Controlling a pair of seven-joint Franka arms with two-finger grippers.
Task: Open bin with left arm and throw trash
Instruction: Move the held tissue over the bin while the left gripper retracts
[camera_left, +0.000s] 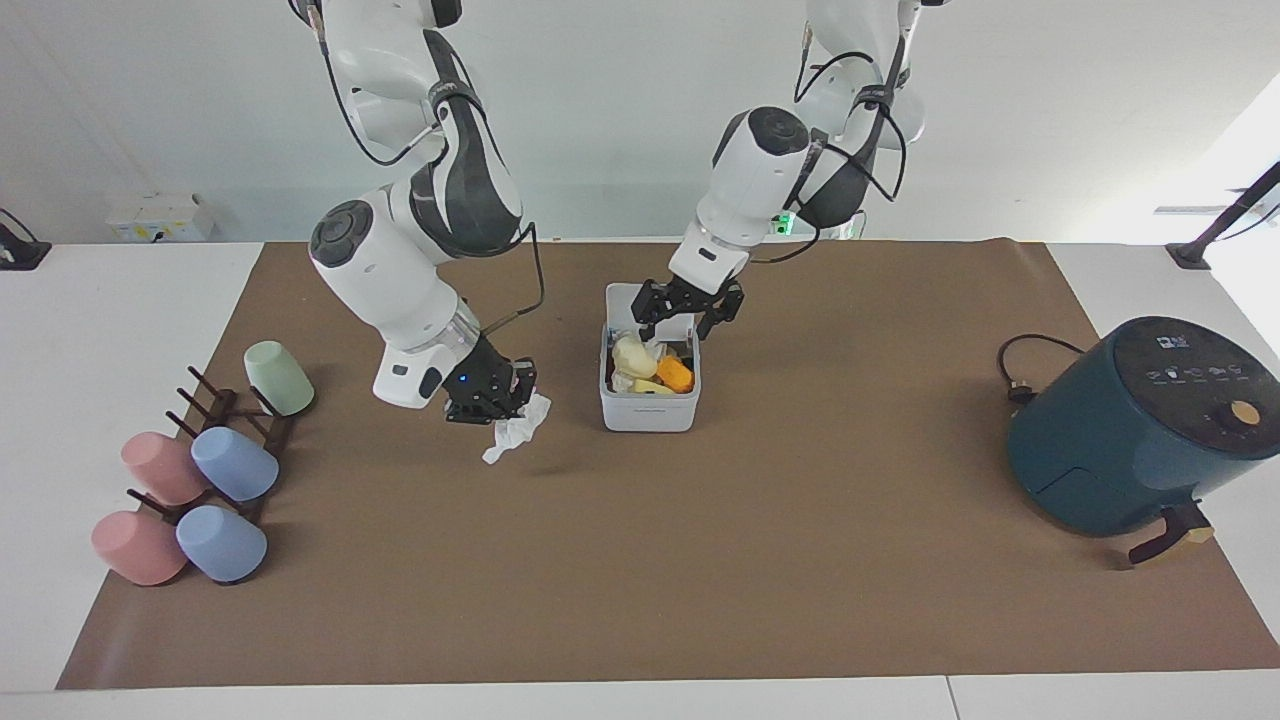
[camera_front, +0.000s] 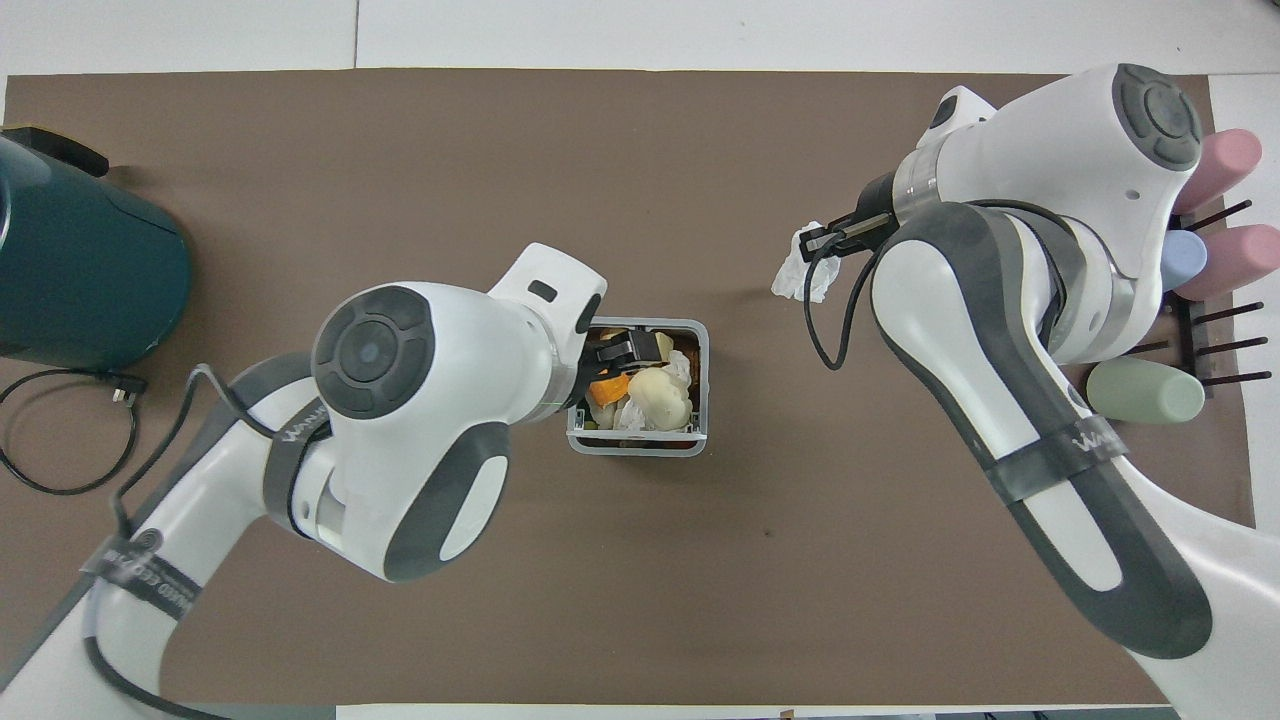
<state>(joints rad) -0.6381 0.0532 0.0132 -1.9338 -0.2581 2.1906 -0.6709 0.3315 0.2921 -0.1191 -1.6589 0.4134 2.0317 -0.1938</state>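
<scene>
The white bin (camera_left: 648, 412) stands mid-table with its lid up on the side nearer to the robots. It holds a cream-yellow lump (camera_left: 633, 355), an orange piece and a tissue wad. In the overhead view the bin's rim (camera_front: 640, 446) and the lump (camera_front: 660, 392) show too. My left gripper (camera_left: 686, 316) hangs open and empty just above the bin, also seen from overhead (camera_front: 628, 350). My right gripper (camera_left: 488, 402) is shut on a white tissue wad (camera_left: 515, 432) and holds it above the mat, toward the right arm's end from the bin. The wad (camera_front: 800, 275) dangles below that gripper (camera_front: 835, 236).
A dark teal air fryer (camera_left: 1140, 430) with its cable (camera_left: 1028, 362) stands at the left arm's end. A dark rack with several pastel cups (camera_left: 200, 470) lies at the right arm's end. Brown mat (camera_left: 700, 580) covers the table.
</scene>
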